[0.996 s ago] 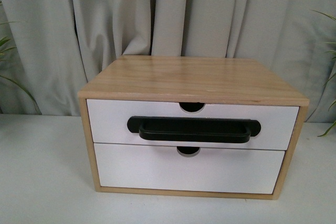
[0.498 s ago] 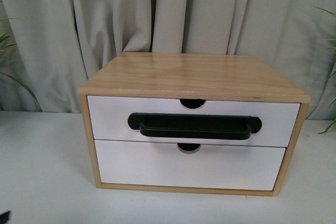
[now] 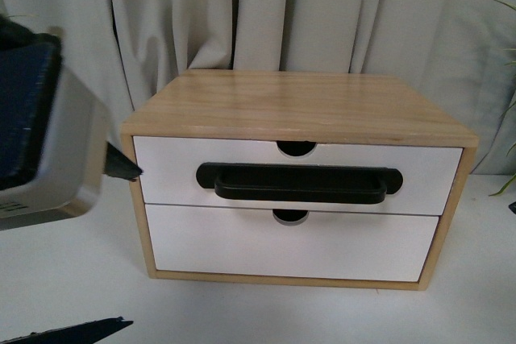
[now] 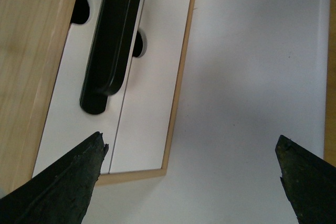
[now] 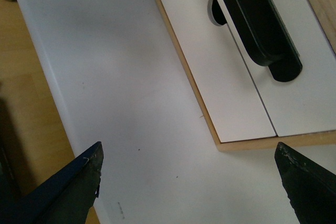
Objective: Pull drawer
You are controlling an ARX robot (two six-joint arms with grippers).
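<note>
The wooden cabinet (image 3: 298,106) stands on the white table. Its upper drawer (image 3: 169,168) is white-fronted with a long black bar handle (image 3: 298,183) and a half-round notch, and it sits flush in the cabinet. My left arm's wrist (image 3: 44,126) fills the left side of the front view, level with that drawer's left end. The left gripper (image 4: 190,141) is open and empty over bare table beside the cabinet's corner, with the handle (image 4: 113,40) ahead. My right gripper (image 5: 188,148) is open and empty near the other front corner, short of the handle (image 5: 257,19).
Below the handled drawer is a plain white drawer front (image 3: 290,251) with its own notch. A grey curtain (image 3: 322,14) hangs behind, and plant leaves (image 3: 506,184) reach in at the right. The table's edge (image 5: 31,51) and wooden floor show in the right wrist view.
My left arm has risen into the front view at the left, up to the cabinet's left side. The drawer has stayed shut.
</note>
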